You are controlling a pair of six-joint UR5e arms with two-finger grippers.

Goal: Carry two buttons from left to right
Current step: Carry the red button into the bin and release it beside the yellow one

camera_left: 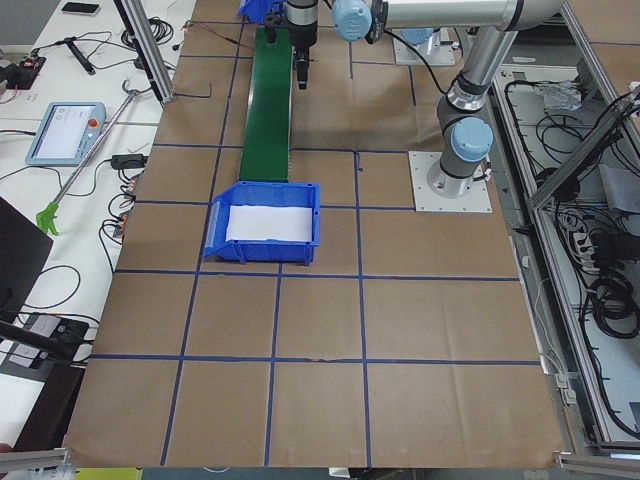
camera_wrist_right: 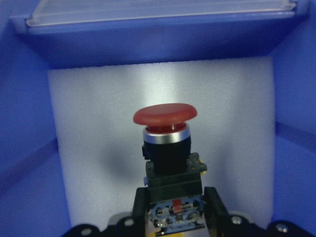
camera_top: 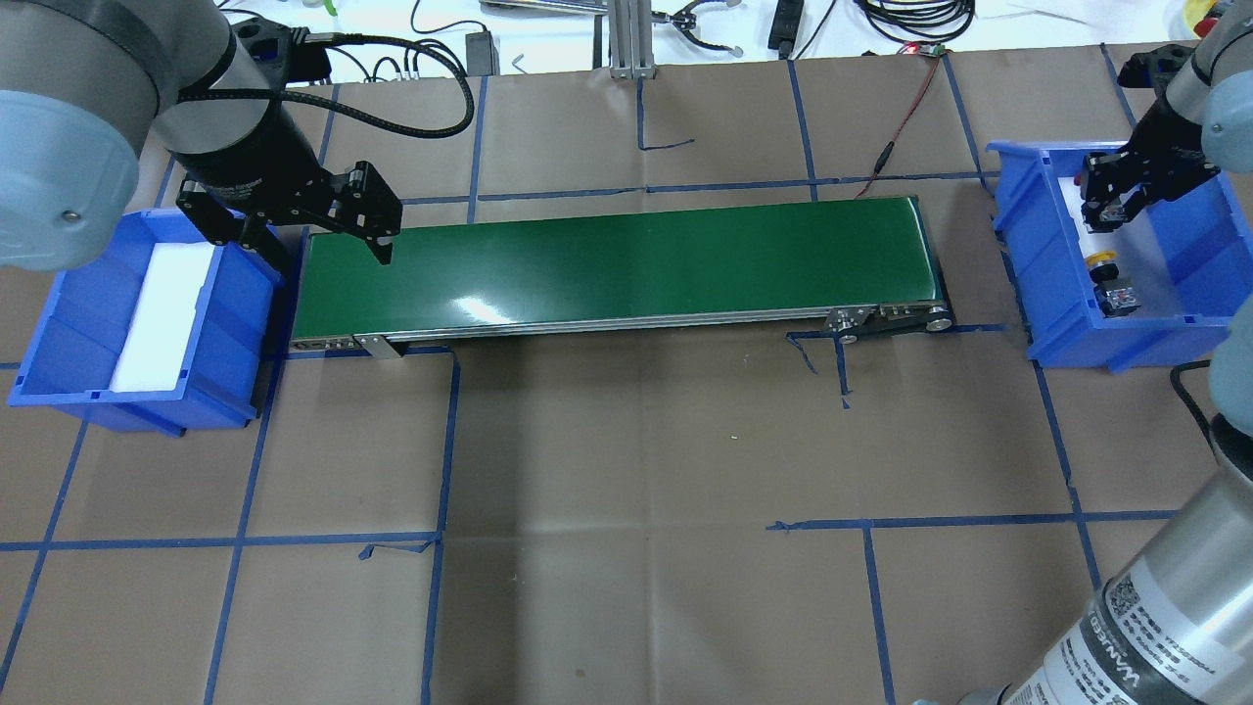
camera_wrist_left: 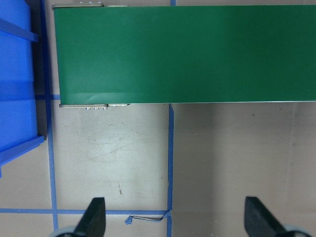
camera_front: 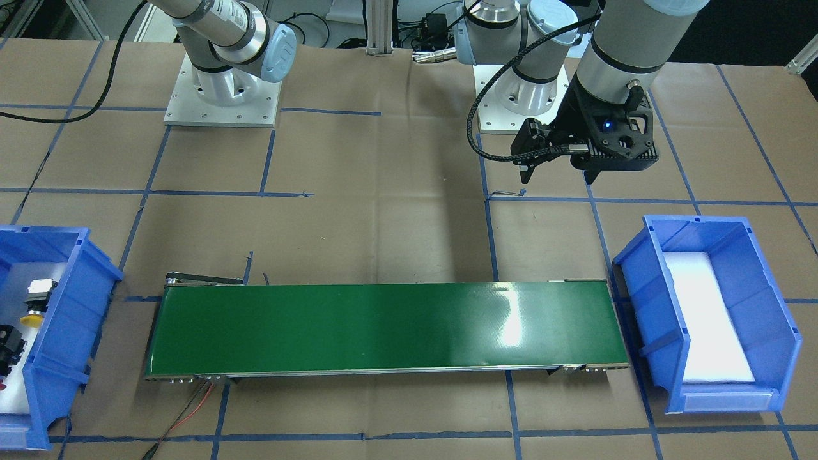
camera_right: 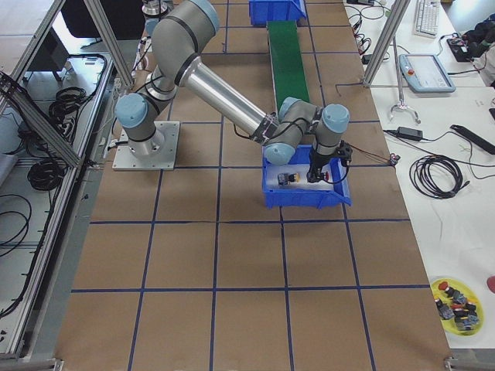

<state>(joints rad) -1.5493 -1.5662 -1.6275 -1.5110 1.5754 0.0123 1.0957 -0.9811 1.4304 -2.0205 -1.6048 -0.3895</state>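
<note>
Red-capped button (camera_wrist_right: 165, 118) sits clamped in the right gripper (camera_wrist_right: 175, 202) inside the blue bin (camera_top: 1106, 343), near the yellow-capped button (camera_top: 1103, 260). The left gripper (camera_wrist_left: 175, 217) gapes wide beside the green belt (camera_wrist_left: 182, 54). We cannot read the arm sticker (camera_top: 1106, 656).

left hand (camera_wrist_left: 175, 217): fingers spread, pointing down | right hand (camera_wrist_right: 175, 210): clamped on red button (camera_wrist_right: 165, 114)

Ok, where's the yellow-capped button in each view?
Exterior front-facing: yellow-capped button far left, inside the blue bin.
Overhead exterior: far right, same bin.
Exterior left: too far to tell.
Exterior right: centre, same bin.
Left wrist-mounted: not in it.
Right wrist-mounted: not in it; only the red-capped button.
Shared landmark: green conveyor ending beside that bin.
</note>
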